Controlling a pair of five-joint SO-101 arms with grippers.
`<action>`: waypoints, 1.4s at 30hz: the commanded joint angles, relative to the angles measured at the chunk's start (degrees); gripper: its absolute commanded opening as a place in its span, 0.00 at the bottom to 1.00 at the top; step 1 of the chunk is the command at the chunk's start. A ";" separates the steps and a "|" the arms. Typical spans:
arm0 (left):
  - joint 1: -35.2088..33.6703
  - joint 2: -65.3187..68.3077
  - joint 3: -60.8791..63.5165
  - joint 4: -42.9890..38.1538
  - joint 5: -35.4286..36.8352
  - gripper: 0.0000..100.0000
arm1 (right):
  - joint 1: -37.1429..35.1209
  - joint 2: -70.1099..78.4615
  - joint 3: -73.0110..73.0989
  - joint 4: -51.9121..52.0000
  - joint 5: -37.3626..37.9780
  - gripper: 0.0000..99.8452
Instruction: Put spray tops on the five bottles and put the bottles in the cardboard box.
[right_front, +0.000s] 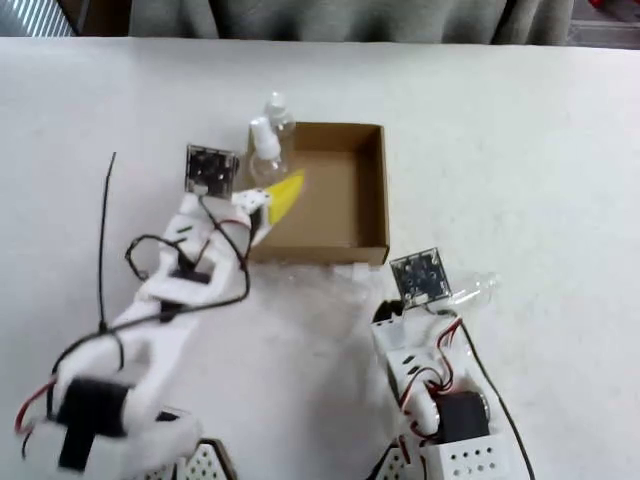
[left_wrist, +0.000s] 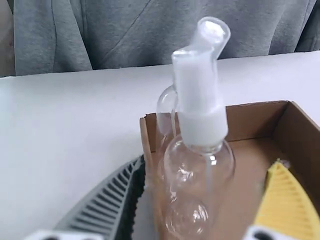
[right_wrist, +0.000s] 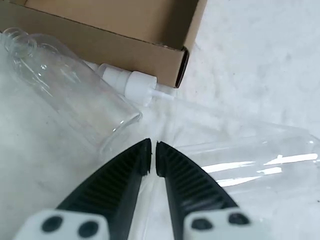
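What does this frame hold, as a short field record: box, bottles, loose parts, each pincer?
box: cardboard box, open-topped
in box: front bottle and second bottle, both upright with spray tops on, in one corner
left pincer: open, jaws on either side of the front bottle
right pincer: shut, empty, low over the table
outside box: uncapped bottle lying by the box wall; loose spray top beside it; another clear bottle lying near the right pincer
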 joint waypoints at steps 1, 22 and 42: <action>-0.92 -11.74 4.13 5.89 -2.37 0.36 | 0.57 0.31 -0.53 -0.04 0.79 0.02; -7.87 -73.36 11.69 78.68 -3.34 0.36 | 7.96 0.31 -3.69 -7.52 4.92 0.02; -13.14 -80.04 18.99 86.59 -2.02 0.07 | -4.88 4.18 -21.80 2.15 20.04 0.02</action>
